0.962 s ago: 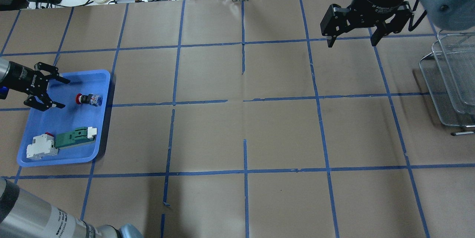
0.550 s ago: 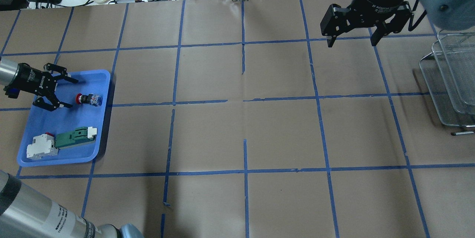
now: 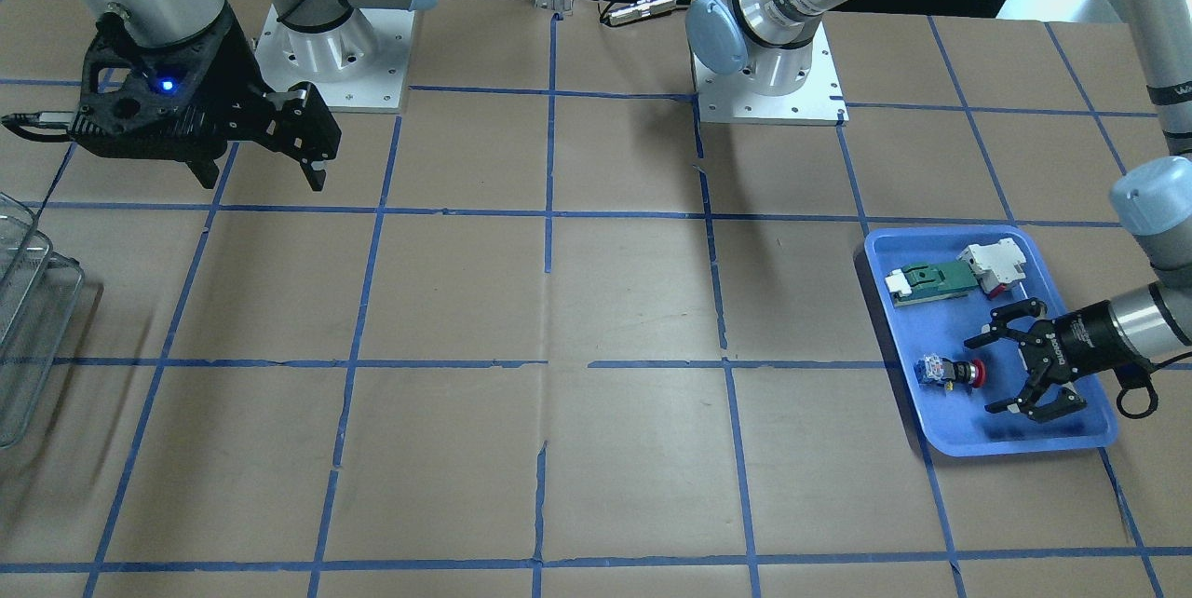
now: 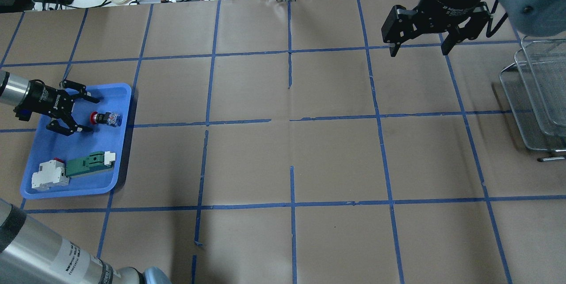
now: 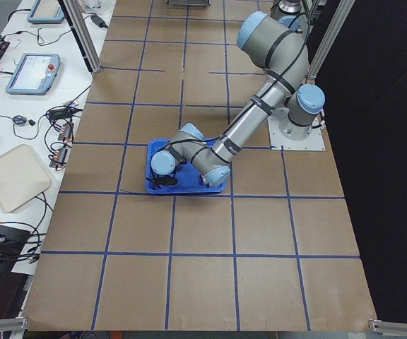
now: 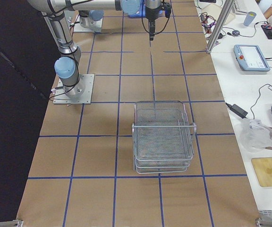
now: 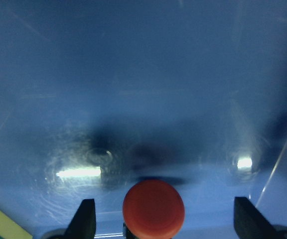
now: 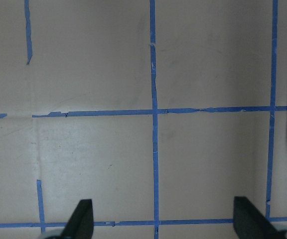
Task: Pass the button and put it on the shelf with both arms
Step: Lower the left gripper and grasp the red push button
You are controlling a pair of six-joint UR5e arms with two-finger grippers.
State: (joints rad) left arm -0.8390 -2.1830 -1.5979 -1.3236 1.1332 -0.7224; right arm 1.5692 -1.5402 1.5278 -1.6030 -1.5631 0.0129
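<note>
The button (image 4: 105, 118) lies on its side in the blue tray (image 4: 75, 193), its red head toward my left gripper. It also shows in the front-facing view (image 3: 948, 373), and its red head shows in the left wrist view (image 7: 153, 209). My left gripper (image 4: 94, 114) is open, low over the tray, its fingertips on either side of the red head without touching it. It also shows in the front-facing view (image 3: 980, 375). My right gripper (image 4: 418, 50) is open and empty, high over the far right of the table. The wire-mesh shelf (image 4: 537, 94) stands at the right edge.
A green-and-white flat part (image 4: 90, 162) and a white breaker block (image 4: 49, 175) lie at the tray's near end. Cables, a cream tray and devices sit beyond the table's far edge. Blue tape lines grid the brown table.
My left gripper has moved right across the tray toward the button, its open fingers now flanking the red head. The right arm and the button have not moved.
</note>
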